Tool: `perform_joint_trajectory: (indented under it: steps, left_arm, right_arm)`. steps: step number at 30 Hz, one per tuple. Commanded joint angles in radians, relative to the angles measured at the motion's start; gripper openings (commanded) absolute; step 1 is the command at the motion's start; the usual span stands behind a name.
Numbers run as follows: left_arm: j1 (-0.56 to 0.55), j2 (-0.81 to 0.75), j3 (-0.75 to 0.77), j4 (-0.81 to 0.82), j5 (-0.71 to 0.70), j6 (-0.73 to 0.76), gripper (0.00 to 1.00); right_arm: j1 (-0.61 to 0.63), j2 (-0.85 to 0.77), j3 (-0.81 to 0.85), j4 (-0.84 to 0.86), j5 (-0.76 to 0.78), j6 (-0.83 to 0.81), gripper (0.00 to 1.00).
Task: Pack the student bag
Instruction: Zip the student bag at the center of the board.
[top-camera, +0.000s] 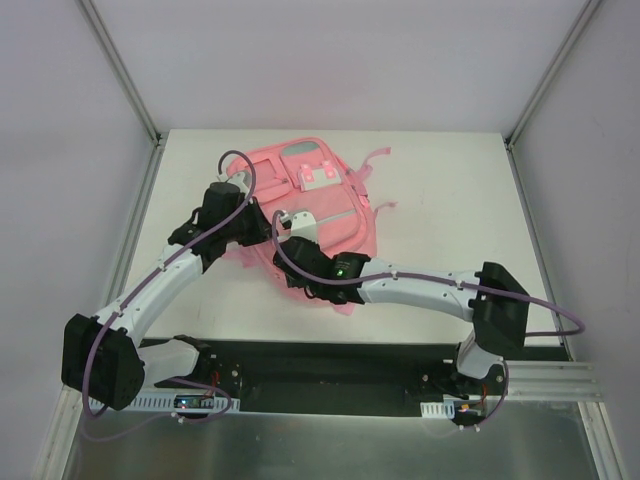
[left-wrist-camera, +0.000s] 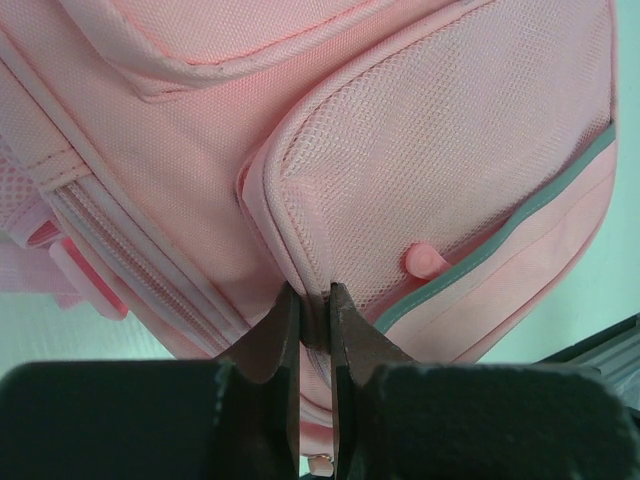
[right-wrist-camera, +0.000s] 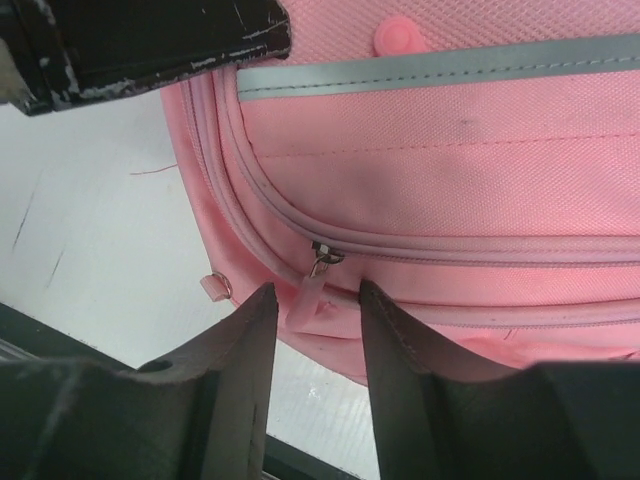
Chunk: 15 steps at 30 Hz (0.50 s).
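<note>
The student bag (top-camera: 345, 215) lies flat on the table (top-camera: 450, 200). The left gripper (left-wrist-camera: 313, 300) is clamped on a seam fold beside the mesh pocket (left-wrist-camera: 450, 150), likely anchoring the bag. The right gripper (right-wrist-camera: 317, 295) straddles the zipper pull (right-wrist-camera: 304, 298) with its jaws apart, not yet gripping, lined up to tug the zip.

White links (top-camera: 165, 280), black joints (top-camera: 100, 360), purple cables (top-camera: 560, 322), dark-fingered right tool (right-wrist-camera: 315, 300).

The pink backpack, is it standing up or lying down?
Lying down. The backpack rests flat on the white table, its front side facing up at the top camera.
</note>
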Motion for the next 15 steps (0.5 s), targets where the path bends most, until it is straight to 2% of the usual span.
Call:
perform_joint_trajectory:
  steps: [1,3,4,6,7,8,10,15]
  left_arm:
    - [0.0,0.001,0.033,0.049,0.034,0.013,0.0]
    - [0.0,-0.002,0.035,0.049,0.036,0.014,0.0]
    - [0.0,-0.004,0.035,0.05,0.034,0.014,0.0]
    - [0.0,-0.005,0.035,0.05,0.04,0.016,0.0]
    - [0.0,-0.008,0.033,0.05,0.04,0.017,0.0]
    - [0.0,-0.01,0.032,0.049,0.039,0.02,0.0]
    - [0.0,-0.014,0.027,0.05,0.037,0.023,0.0]
    - [0.004,-0.048,0.003,0.049,0.033,0.039,0.0]
  right_arm:
    - [0.018,0.017,0.052,-0.073,0.078,0.024,0.37]
    - [0.019,0.027,0.052,-0.076,0.101,0.025,0.31]
    - [0.018,0.029,0.053,-0.074,0.109,0.013,0.24]
    - [0.018,0.04,0.072,-0.086,0.123,0.006,0.17]
    - [0.018,0.038,0.073,-0.093,0.126,0.004,0.08]
    - [0.018,0.031,0.072,-0.093,0.129,-0.002,0.05]
    - [0.018,0.021,0.061,-0.094,0.141,-0.008,0.01]
    - [-0.004,-0.074,-0.009,-0.09,0.193,-0.036,0.01]
